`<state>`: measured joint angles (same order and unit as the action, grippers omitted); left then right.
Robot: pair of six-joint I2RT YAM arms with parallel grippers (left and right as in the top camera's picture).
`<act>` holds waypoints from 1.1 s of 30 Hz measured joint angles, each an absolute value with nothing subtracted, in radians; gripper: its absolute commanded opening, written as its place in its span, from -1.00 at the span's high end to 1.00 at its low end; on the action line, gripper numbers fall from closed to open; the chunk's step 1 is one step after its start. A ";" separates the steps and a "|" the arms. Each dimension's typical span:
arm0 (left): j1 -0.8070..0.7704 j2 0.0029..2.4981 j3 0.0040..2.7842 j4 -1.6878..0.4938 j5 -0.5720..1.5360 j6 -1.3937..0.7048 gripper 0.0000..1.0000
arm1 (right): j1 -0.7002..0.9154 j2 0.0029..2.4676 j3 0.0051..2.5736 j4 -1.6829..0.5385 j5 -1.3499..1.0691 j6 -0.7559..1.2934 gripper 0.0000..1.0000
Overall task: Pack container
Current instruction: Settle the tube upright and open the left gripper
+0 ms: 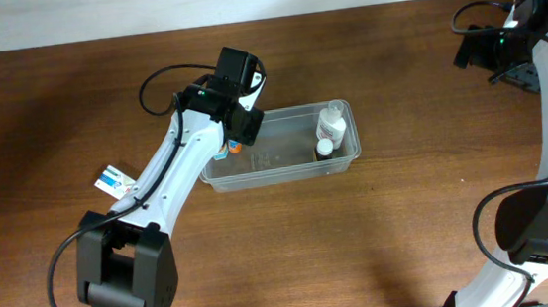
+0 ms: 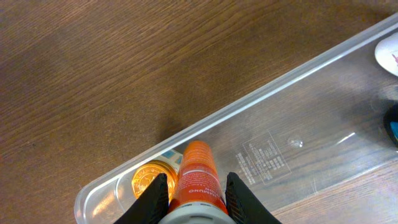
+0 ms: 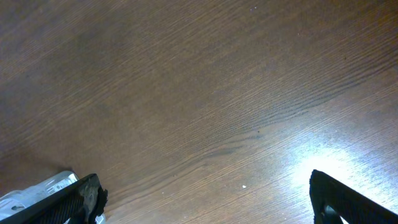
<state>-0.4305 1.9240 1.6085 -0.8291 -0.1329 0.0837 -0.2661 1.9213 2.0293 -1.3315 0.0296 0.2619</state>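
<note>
The container (image 1: 285,162) is a clear rectangular tub in the middle of the table. My left gripper (image 1: 237,137) hangs over its left end, shut on an orange tube (image 2: 198,177) that points down into the tub. In the left wrist view my left gripper (image 2: 196,182) has a finger on each side of the tube. A gold-lidded jar (image 2: 149,180) lies in the tub's corner beside the tube. A white bottle and a dark one stand at the tub's right end. My right gripper (image 3: 205,199) is open over bare wood, far off at the table's back right (image 1: 503,44).
A small blue and white box (image 1: 112,180) lies on the table left of the tub, next to my left arm. The tub's far rim (image 2: 249,102) crosses the left wrist view diagonally. Something white (image 3: 31,194) shows by my right gripper's left finger.
</note>
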 measured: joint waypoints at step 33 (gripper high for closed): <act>-0.428 1.924 1.574 -0.816 -0.168 -0.155 0.91 | -0.266 1.921 2.029 -1.332 0.030 0.263 -0.97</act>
<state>-0.4278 1.9240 1.5738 -0.8158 -0.1684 -0.1555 -0.2661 1.9213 2.0293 -1.3315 0.0299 0.2626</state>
